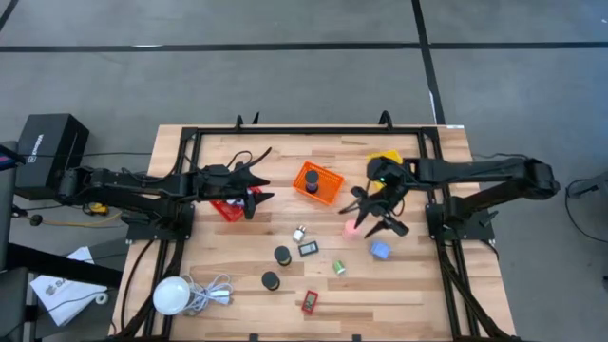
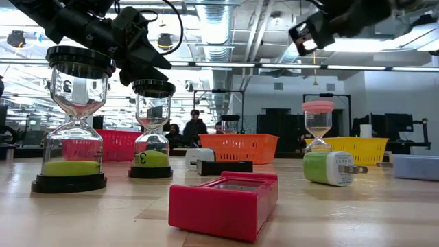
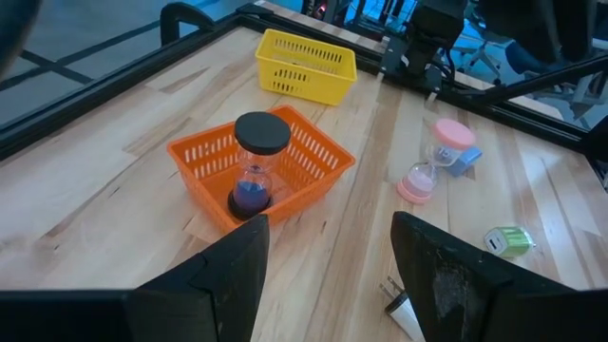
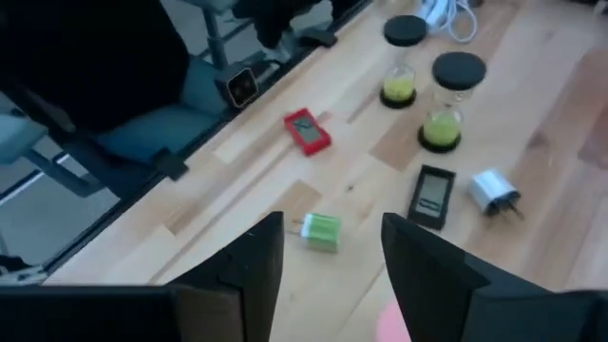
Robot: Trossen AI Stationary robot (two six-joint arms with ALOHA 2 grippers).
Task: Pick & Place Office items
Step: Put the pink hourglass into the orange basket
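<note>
My left gripper (image 1: pixel 255 196) hangs open over the red basket's (image 1: pixel 226 208) right end; in its wrist view (image 3: pixel 328 275) it faces the orange basket (image 3: pixel 199 157), where a black-capped hourglass (image 3: pixel 255 166) with blue sand stands upright. My right gripper (image 1: pixel 378 220) is open above the pink hourglass (image 1: pixel 351 226), which stands upright on the table (image 2: pixel 317 127); the low view shows that gripper (image 2: pixel 309 33) well above it. On the wood lie a blue block (image 1: pixel 380 250), a green plug (image 4: pixel 321 231), a white plug (image 4: pixel 494 190), a black rectangular piece (image 4: pixel 432 197) and a red piece (image 4: pixel 307 130). Two hourglasses (image 4: pixel 456 100) (image 4: pixel 403 59) with green sand stand there.
A yellow basket (image 1: pixel 385 159) sits near the far right corner, behind the right arm. A white globe with a coiled cord (image 1: pixel 172 294) lies at the near left corner. A black frame (image 1: pixel 313 130) runs round the table. People show in the room beyond (image 2: pixel 195 125).
</note>
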